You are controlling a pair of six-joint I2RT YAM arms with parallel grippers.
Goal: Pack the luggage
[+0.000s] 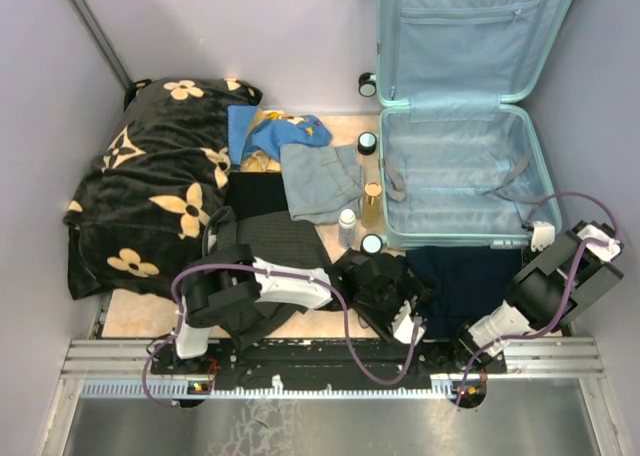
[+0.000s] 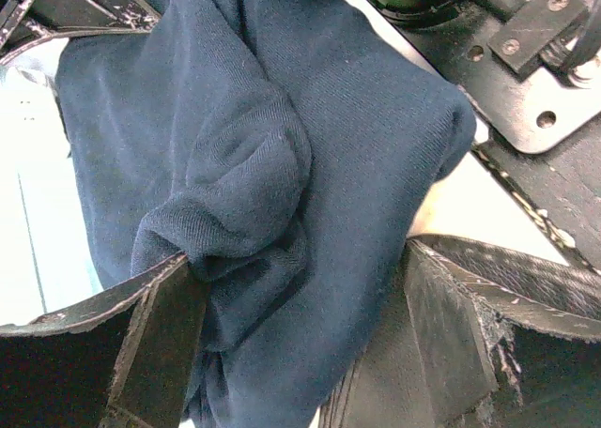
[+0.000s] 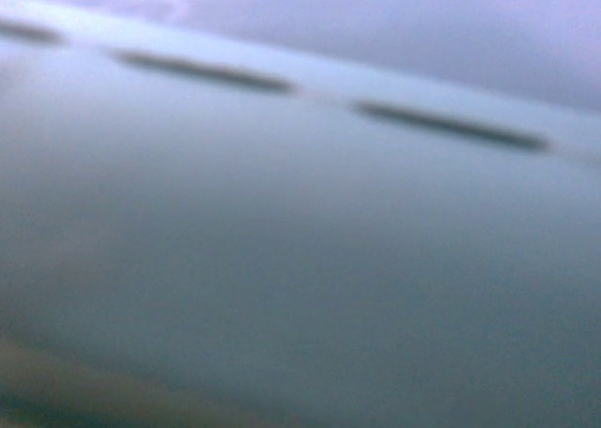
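The luggage (image 1: 455, 241), a pale mint-blue suitcase, lies open at the right, its lid (image 1: 460, 36) propped against the back wall. A navy garment (image 1: 470, 276) lies bunched on the table just in front of it. My left gripper (image 1: 408, 326) has reached across to that garment. In the left wrist view its fingers (image 2: 160, 325) stand wide apart, with folds of the navy garment (image 2: 310, 146) between them. My right gripper (image 1: 543, 236) is at the suitcase's front right corner. The right wrist view shows only the blurred pale shell of the luggage (image 3: 300, 240), with no fingers visible.
A black blanket with tan flowers (image 1: 160, 186) fills the left. Folded grey-blue cloth (image 1: 320, 181), a blue and yellow cloth (image 1: 285, 131) and a dark garment (image 1: 270, 231) lie in the middle. A white bottle (image 1: 347, 226), an amber bottle (image 1: 372, 204) and round jars (image 1: 367, 142) stand beside the suitcase.
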